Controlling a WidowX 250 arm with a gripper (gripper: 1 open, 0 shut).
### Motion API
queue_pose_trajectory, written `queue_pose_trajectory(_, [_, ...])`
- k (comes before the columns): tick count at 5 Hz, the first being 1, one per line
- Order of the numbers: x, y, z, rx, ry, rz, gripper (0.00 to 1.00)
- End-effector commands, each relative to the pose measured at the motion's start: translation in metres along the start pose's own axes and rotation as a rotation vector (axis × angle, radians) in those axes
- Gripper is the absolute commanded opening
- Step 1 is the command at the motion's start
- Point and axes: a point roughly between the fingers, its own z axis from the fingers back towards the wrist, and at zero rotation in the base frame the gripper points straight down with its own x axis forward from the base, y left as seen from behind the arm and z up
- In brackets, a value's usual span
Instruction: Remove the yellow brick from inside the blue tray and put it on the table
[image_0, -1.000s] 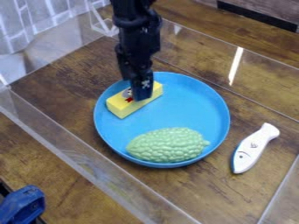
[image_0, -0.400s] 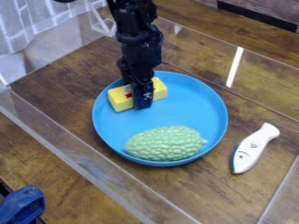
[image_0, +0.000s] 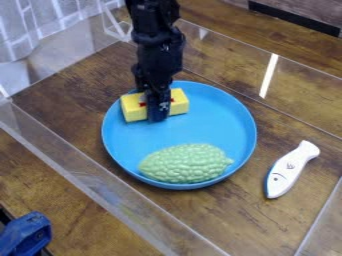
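Nearest my view, at the bottom left corner, I see a blue object (image_0: 23, 236) sitting outside the clear acrylic wall (image_0: 94, 170) that fences the table (image_0: 80, 110). Just past that wall lies the blue tray (image_0: 234, 125), a round shallow dish resting on the dark wood-grain top. In its near half sits a bumpy green lump (image_0: 186, 164). To the right of the tray, apart from it, a small white tool with a blue edge (image_0: 289, 169) lies on the wood.

At the far left side of the tray I find the yellow brick (image_0: 151, 105), lying flat on the tray floor close to the rim. My gripper (image_0: 156, 107) points straight down onto it, with the dark fingers (image_0: 158, 101) low over its middle and covering most of the label. They look partly drawn in around the brick, but I cannot tell whether they actually clamp it. The arm rises out of the top of the view.
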Motion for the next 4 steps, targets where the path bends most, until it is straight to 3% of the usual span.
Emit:
queue_pose_trajectory(1, [0.004, 0.019, 0.037, 0.067, -0.051, 0.007, 0.00])
queue_pose_trajectory(4, [0.013, 0.034, 0.059, 0.101, -0.045, -0.041, 0.00])
